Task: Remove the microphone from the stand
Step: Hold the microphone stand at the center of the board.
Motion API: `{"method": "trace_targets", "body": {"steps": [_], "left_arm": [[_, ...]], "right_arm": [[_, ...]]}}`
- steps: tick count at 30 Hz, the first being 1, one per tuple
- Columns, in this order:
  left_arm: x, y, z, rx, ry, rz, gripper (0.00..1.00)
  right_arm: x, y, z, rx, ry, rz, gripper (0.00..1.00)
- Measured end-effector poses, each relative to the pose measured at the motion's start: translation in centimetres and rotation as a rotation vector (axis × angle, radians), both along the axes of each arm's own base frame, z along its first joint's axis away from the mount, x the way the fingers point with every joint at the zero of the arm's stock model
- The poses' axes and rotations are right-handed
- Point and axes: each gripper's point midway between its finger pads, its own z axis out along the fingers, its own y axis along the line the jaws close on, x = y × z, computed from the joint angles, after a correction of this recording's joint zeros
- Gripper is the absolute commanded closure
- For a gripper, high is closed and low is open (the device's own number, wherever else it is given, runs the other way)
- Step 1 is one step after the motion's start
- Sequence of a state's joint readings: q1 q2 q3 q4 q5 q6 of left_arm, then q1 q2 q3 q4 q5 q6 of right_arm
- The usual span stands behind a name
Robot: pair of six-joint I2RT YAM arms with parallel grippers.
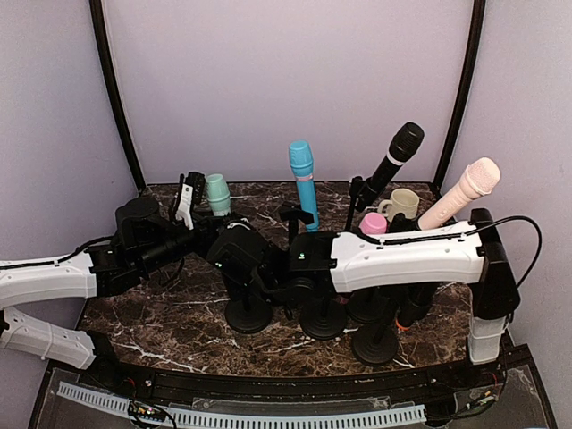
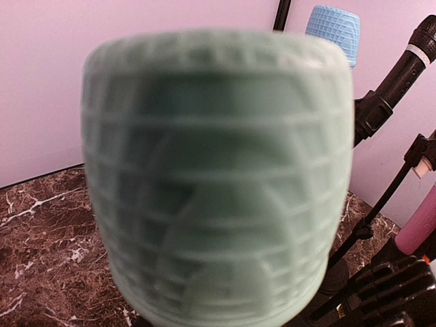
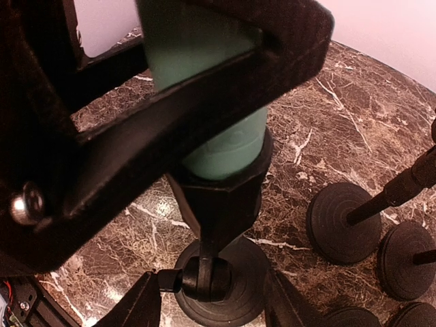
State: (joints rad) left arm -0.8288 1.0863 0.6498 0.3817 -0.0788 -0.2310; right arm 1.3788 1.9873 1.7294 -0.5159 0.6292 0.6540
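The mint-green microphone (image 1: 217, 193) sat at the back left of the dark marble counter (image 1: 170, 331), its lower end seated in the black clip of its stand (image 3: 216, 204). The left gripper (image 1: 195, 198) was closed on the microphone. In the right wrist view one of its black framed fingers lay across the green handle just above the clip, and in the left wrist view the gridded green head filled most of the picture, out of focus. The right gripper (image 3: 211, 300) was near the clip of the same stand, its two fingers parted on either side of the stand, well above the round base. Some space showed on each side, so it gripped nothing. Further right along the counter stood other stands, carrying a blue microphone (image 1: 302, 174), a black microphone (image 1: 393, 161) and a pale pink microphone (image 1: 465, 189), all tilted upward. A smaller bright pink microphone head (image 1: 373, 223) showed just behind the right arm, and a beige mug (image 1: 402, 204) stood near the back wall.
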Motion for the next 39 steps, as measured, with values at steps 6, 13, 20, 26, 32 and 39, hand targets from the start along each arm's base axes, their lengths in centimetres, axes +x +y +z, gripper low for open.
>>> {"method": "trace_targets", "body": {"steps": [6,13,20,26,32,39], "left_arm": [[0.0,0.0,0.0,0.000,0.000,0.000,1.00],[0.0,0.0,0.0,0.000,0.000,-0.003,1.00],[0.0,0.0,0.0,0.000,0.001,0.002,1.00],[0.0,0.0,0.0,-0.001,0.002,0.001,1.00],[0.0,0.0,0.0,0.000,0.002,0.003,1.00],[0.1,0.1,0.0,0.001,0.001,0.005,1.00]], "right_arm": [[0.2,0.3,0.2,0.004,-0.008,0.003,0.55],[0.4,0.7,0.3,0.006,-0.015,0.009,0.57],[0.9,0.7,0.1,0.001,-0.019,-0.003,0.68],[1.1,0.8,0.2,0.007,-0.019,-0.007,0.80],[1.2,0.7,0.2,0.002,-0.028,-0.007,0.86],[1.2,0.7,0.2,0.001,-0.028,-0.007,0.77]]}}
